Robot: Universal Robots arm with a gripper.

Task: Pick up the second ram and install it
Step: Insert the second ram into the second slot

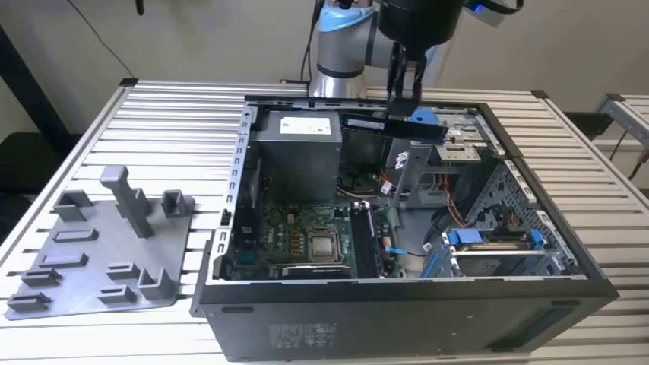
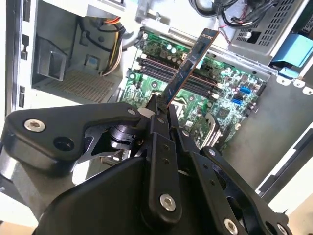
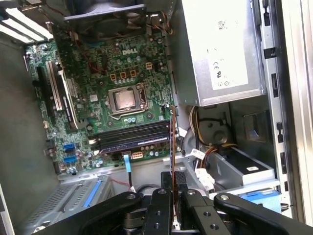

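Note:
My gripper [image 1: 403,106] hangs over the back part of the open computer case [image 1: 406,304], shut on the second ram [image 1: 394,125], a dark blue-black stick held level above the case's inside. In the second wrist view the ram [image 2: 188,68] sticks out from between the fingers of the gripper [image 2: 160,104], over the green motherboard [image 2: 220,98]. The first wrist view has the ram [image 3: 172,142] edge-on as a thin line rising from the gripper [image 3: 172,183]. The long black slots [image 3: 132,137] lie beside it on the motherboard [image 3: 88,73], well below the stick.
A grey tray [image 1: 91,251] with holder blocks lies on the slatted table at the exterior view's left. Inside the case are a grey power supply [image 1: 294,152], the processor socket [image 1: 324,245], cables and a drive cage [image 1: 487,251] with blue tabs.

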